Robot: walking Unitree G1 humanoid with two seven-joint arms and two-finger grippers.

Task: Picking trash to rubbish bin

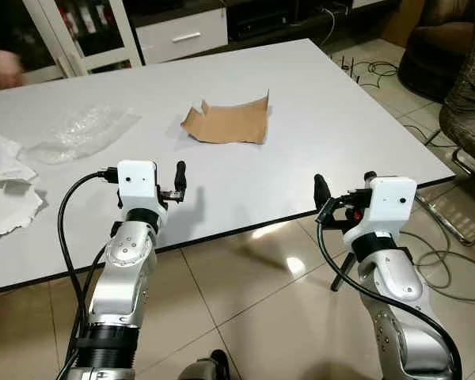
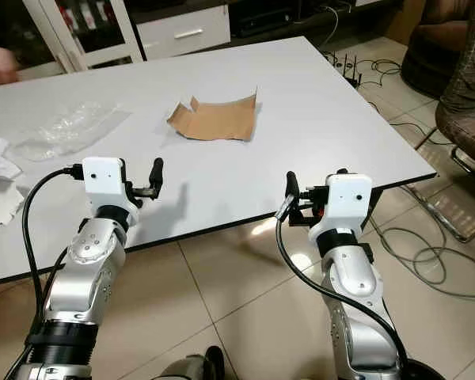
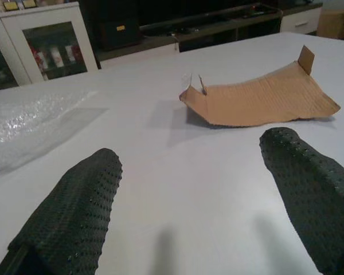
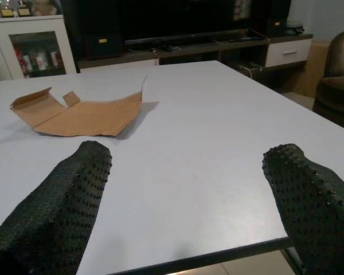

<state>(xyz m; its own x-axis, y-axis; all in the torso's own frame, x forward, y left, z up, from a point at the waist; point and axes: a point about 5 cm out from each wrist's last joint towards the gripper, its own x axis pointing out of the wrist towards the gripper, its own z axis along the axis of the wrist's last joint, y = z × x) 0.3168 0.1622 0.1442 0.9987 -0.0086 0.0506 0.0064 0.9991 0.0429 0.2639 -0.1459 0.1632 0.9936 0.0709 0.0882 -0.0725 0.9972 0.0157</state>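
Left tool wide, holding nothing | right tool wide, holding nothing — both near cardboard on table

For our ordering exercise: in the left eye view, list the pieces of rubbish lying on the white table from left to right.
Crumpled white paper → clear plastic wrap → brown cardboard piece.

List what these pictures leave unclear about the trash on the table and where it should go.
- White paper: cut off by the left edge in both eye views, so its full extent is unknown.
- Clear plastic wrap: transparent against the white table; its outline is hard to trace.
- Cardboard piece: its underside is hidden, and it lies curved.
- Blurred shape at the far left: unidentifiable.
- A rubbish bin cannot be made out.
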